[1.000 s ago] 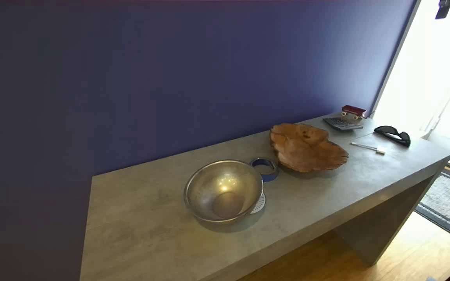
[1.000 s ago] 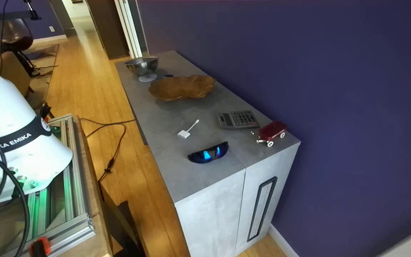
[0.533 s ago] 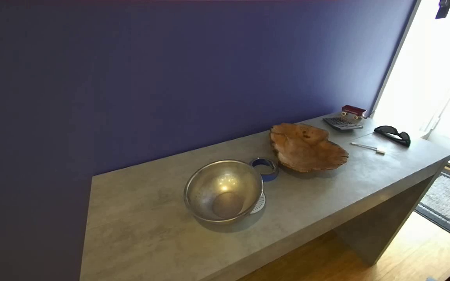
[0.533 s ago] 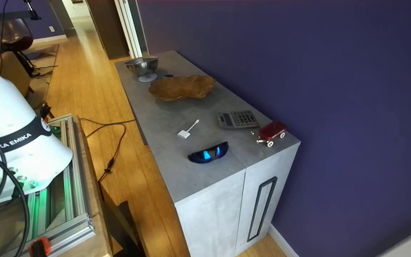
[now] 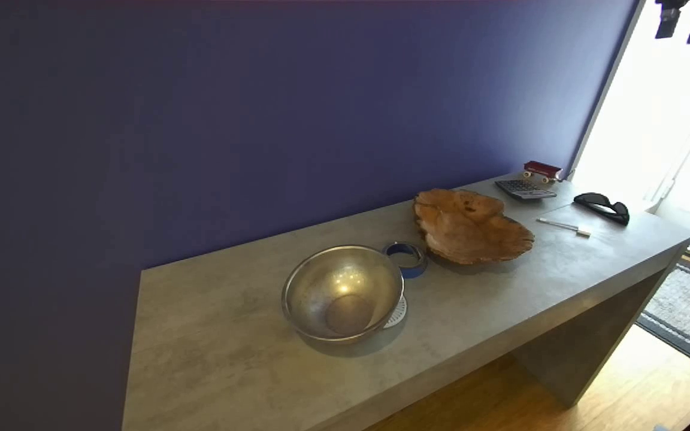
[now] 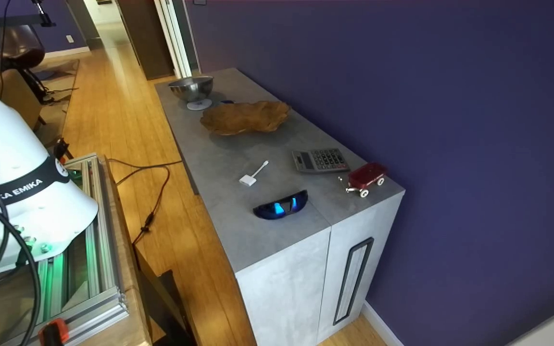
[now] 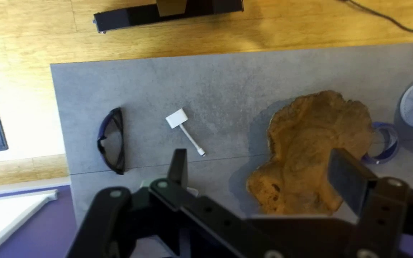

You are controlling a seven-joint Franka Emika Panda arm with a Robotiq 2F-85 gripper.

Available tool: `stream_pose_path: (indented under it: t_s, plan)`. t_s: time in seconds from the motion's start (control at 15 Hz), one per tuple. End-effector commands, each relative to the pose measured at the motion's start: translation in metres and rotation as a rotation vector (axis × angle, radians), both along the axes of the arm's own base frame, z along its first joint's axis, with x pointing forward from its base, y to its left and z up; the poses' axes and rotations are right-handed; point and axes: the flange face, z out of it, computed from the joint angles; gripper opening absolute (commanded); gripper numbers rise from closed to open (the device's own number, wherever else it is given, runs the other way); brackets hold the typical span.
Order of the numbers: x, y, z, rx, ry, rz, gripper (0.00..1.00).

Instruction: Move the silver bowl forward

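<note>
The silver bowl (image 5: 345, 293) is round and shiny and stands on the grey tabletop (image 5: 213, 335). It also shows at the far end in an exterior view (image 6: 192, 89). A round white thing (image 5: 397, 313) shows partly under its edge. In the wrist view the bowl is out of view or only a sliver at the right edge. My gripper (image 5: 682, 37) hangs high at the top right corner of an exterior view, far from the bowl. In the wrist view the gripper (image 7: 260, 161) is open and empty, its fingers wide apart above the tabletop and the wooden dish.
The brown wooden dish (image 5: 471, 227) and a blue tape roll (image 5: 406, 258) stand beside the bowl. A calculator (image 6: 321, 160), red toy wagon (image 6: 366, 177), white adapter (image 6: 253, 175) and dark sunglasses (image 6: 281, 205) lie toward the other end. A purple wall (image 6: 402, 86) runs along the table.
My gripper has moved slightly down and left in an exterior view over the last half second. A small dark part now shows at the top of an exterior view. The bowl has not moved.
</note>
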Motion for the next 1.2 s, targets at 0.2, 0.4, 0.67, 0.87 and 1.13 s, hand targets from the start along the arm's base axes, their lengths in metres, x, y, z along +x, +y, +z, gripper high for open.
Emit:
stream_pose_path:
  t_s: [0.2, 0.4, 0.67, 0.87, 1.13]
  plan:
    - [-0.006, 0.188, -0.037, -0.094, 0.072, 0.324, 1.0]
    - [-0.02, 0.221, -0.036, -0.092, 0.089, 0.549, 1.0]
    - [-0.023, 0.224, -0.041, -0.104, 0.076, 0.528, 1.0]
    - [-0.011, 0.24, -0.06, -0.034, 0.096, 0.409, 1.0]
    - [0.002, 0.305, -0.114, 0.147, 0.157, 0.278, 1.0]
